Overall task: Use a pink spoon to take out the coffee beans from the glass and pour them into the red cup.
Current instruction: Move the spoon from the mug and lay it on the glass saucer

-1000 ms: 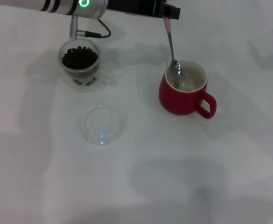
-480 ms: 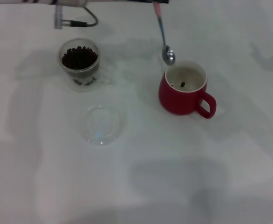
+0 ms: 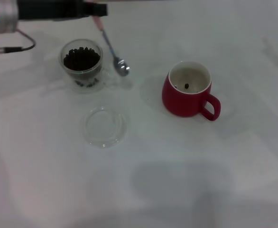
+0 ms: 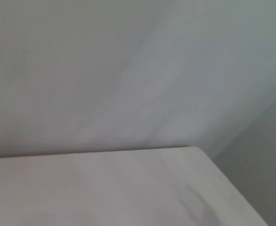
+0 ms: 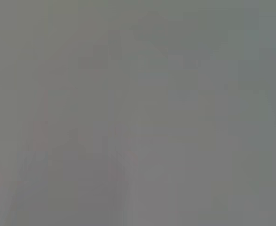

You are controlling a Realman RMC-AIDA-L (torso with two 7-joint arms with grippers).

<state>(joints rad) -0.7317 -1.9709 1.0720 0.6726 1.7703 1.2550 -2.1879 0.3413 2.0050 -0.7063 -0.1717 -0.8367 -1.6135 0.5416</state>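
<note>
My left gripper (image 3: 99, 11) reaches in from the top left and is shut on the pale pink handle of the pink spoon (image 3: 112, 50). The spoon hangs slanted, its empty metal bowl just right of the glass (image 3: 82, 64). That clear glass stands at the back left and holds a heap of dark coffee beans (image 3: 81, 58). The red cup (image 3: 189, 94) stands to the right with its handle pointing right, and one bean (image 3: 187, 86) lies on its white inside. My right gripper is out of view.
A shallow clear glass dish (image 3: 104, 126) lies on the white table in front of the glass. A black cable (image 3: 16, 47) hangs from my left arm at the far left. The left wrist view shows only a table edge and a wall.
My left gripper has carried the spoon from over the red cup leftwards to beside the glass. One bean now lies in the cup.
</note>
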